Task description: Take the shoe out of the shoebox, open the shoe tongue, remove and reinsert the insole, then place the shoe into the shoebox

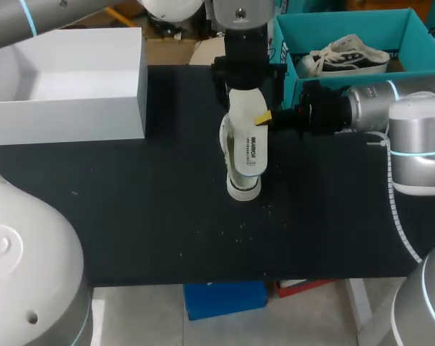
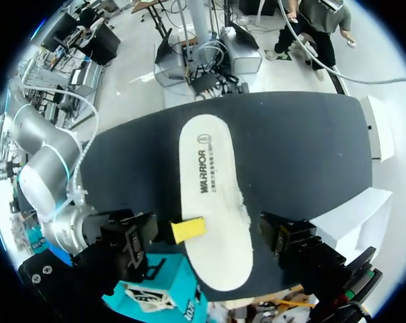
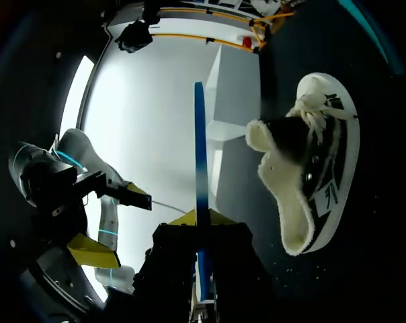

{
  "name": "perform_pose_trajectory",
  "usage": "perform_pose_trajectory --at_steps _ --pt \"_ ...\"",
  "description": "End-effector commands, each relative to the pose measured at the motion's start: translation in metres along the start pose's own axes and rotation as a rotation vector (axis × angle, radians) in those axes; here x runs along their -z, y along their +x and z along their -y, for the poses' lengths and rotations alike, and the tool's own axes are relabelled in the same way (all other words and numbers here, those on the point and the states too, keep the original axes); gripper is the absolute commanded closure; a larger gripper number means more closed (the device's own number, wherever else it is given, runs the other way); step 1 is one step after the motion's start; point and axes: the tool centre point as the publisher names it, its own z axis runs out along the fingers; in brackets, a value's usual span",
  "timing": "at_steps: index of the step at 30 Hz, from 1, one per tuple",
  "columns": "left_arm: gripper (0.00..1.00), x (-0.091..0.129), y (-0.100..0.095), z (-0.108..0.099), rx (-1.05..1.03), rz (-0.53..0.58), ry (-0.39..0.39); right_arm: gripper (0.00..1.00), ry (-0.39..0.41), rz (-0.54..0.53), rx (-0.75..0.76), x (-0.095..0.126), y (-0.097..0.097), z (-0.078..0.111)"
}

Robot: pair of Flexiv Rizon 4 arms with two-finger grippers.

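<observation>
Right arm [image 1: 412,108] comes in from the right. Its jaws are clamped on the long edge of the insole [image 1: 248,144], and one yellow fingertip [image 1: 262,117] shows on the insole's right side. The right wrist view has the insole [image 3: 199,134] edge-on as a thin blue line, with yellow tips on both sides.

The insole is flat, printed side up, held over the shoe [image 1: 240,189] and out of it. From the left wrist it [image 2: 210,182] hides the shoe completely, with the right fingertip [image 2: 188,230] on its edge.

The shoe sits mid surface [image 1: 131,202] on its sole, outside both boxes, lengthwise near-far. In the right wrist view the shoe [image 3: 317,168] is apart from the insole, with fleece lining and white laces showing.

Left arm reaches in over the far middle. Its jaws are open and hold nothing, above the insole's far end. From the right wrist both left fingertips [image 3: 136,194] are spread with nothing between them.

Teal box [image 1: 347,23] is far right with a second shoe [image 1: 347,56] inside. White box [image 1: 81,108] is far left, open side up.
</observation>
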Motion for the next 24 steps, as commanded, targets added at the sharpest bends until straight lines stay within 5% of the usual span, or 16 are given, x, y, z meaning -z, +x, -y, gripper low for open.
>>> perform_pose_trajectory --at_steps 1,4,9,18,24 --pt "0.00 0.003 0.005 0.033 0.024 0.030 -0.086 1.00 0.000 0.001 0.000 -0.001 0.000 0.000" --pt "0.00 0.001 0.010 0.046 0.049 0.107 -0.121 1.00 0.000 0.001 0.000 -0.001 0.000 0.000" --pt "0.00 -0.001 0.020 0.064 0.111 0.398 -0.251 1.00 0.000 0.001 0.000 -0.001 0.000 0.000" --pt "0.00 -0.008 0.042 0.083 0.171 1.073 -0.467 1.00 0.000 0.001 0.000 -0.001 0.000 0.000" --pt "0.00 -0.008 0.042 0.083 0.171 1.073 -0.467 1.00 0.000 0.001 0.000 -0.001 0.000 0.000"
